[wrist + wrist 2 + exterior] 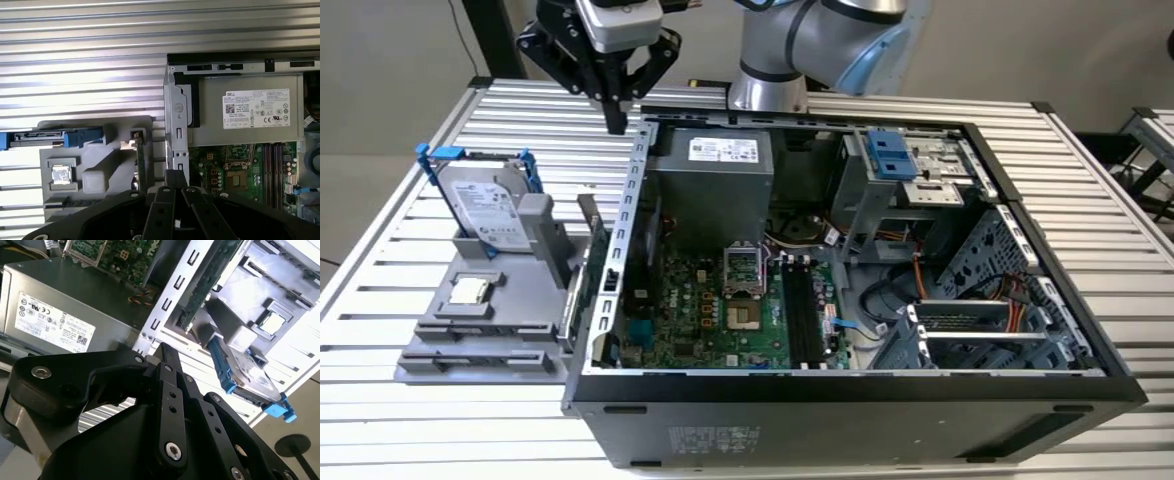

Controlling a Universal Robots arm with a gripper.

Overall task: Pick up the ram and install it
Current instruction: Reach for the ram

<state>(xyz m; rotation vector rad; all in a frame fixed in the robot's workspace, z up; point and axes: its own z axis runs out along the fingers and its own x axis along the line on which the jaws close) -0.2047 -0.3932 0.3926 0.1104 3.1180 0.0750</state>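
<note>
The ram (592, 232) is the slim dark sticks standing on edge in the low slots at the front of the grey holder (480, 345), just outside the open computer case (854, 395) on the exterior view's left. The first wrist view shows the ram (140, 162) at the lower left; in the second wrist view the ram (207, 287) is at the upper right. My gripper (616, 122) hangs above the table behind the holder, near the case's back corner and clear of the ram. Both wrist views show the black fingers (175, 179) (167, 354) shut together with nothing between them.
A silver hard drive with a blue bracket (491, 205) leans in the holder, and a small square silver chip (467, 290) lies in front of it. Inside the case are the grey power supply (714, 185), the green motherboard (700, 315) and its black slots (803, 312).
</note>
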